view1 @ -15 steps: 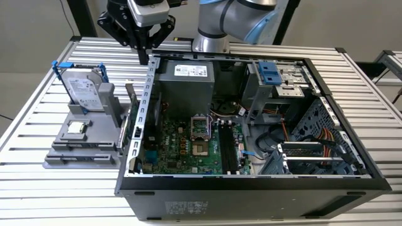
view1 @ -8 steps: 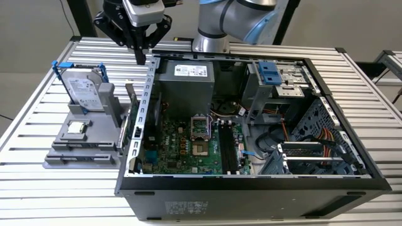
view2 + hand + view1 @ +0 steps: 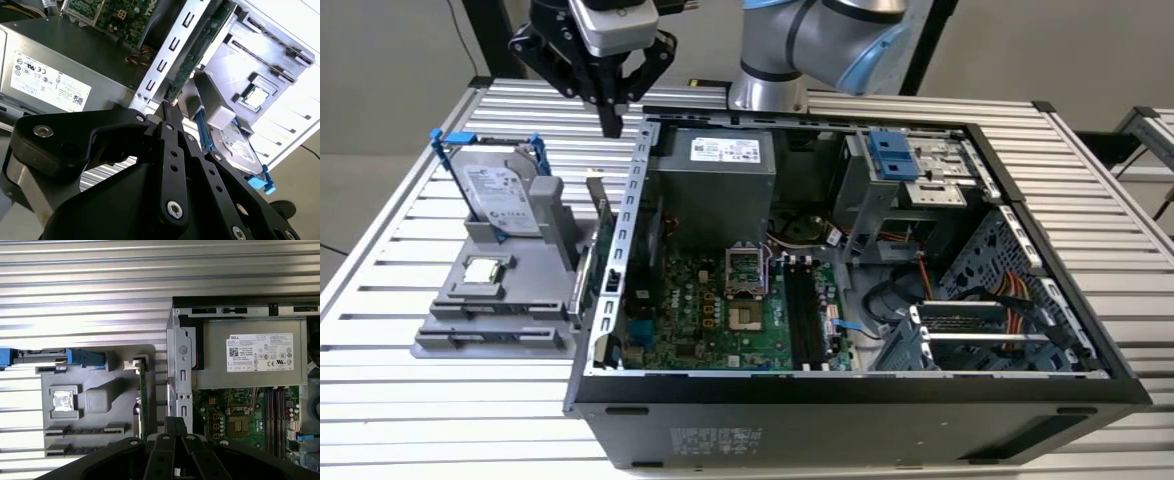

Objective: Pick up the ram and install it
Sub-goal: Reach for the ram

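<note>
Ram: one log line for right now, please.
ram: on edge in holder, ungripped | gripper: shut, empty, above ram, apart

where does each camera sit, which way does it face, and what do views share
Exterior view: off the arm, raised, looking down into the open black computer case on the slatted metal table; grey-and-blue arm and shut black gripper show.
First wrist view: on the arm, looking straight down past the gripper at the grey plastic holder and case.
Second wrist view: on the arm, slanting along the gripper.
Shared: both wrist views show the slim bluish-green ram stick in the holder.
</note>
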Robot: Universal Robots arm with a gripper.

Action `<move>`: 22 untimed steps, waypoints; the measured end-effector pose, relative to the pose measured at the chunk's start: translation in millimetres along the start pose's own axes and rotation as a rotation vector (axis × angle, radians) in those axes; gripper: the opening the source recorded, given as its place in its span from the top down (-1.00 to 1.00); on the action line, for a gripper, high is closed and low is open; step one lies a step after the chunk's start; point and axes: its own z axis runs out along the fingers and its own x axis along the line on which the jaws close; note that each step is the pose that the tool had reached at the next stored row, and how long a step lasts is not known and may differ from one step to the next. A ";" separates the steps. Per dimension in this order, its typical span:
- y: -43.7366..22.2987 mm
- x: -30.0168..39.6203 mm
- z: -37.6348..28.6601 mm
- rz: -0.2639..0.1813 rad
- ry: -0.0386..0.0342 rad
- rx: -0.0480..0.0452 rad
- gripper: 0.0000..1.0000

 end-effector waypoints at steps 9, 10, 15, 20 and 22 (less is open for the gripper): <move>-0.4 7.8 -0.2 -0.001 0.0001 0.0001 1.00; -0.5 8.7 -0.2 -0.001 0.0001 0.0000 1.00; -0.7 13.1 -0.3 -0.002 0.0001 0.0001 1.00; -1.0 16.9 -0.4 -0.002 0.0002 0.0000 1.00; -1.0 18.3 -0.4 -0.002 0.0001 0.0000 1.00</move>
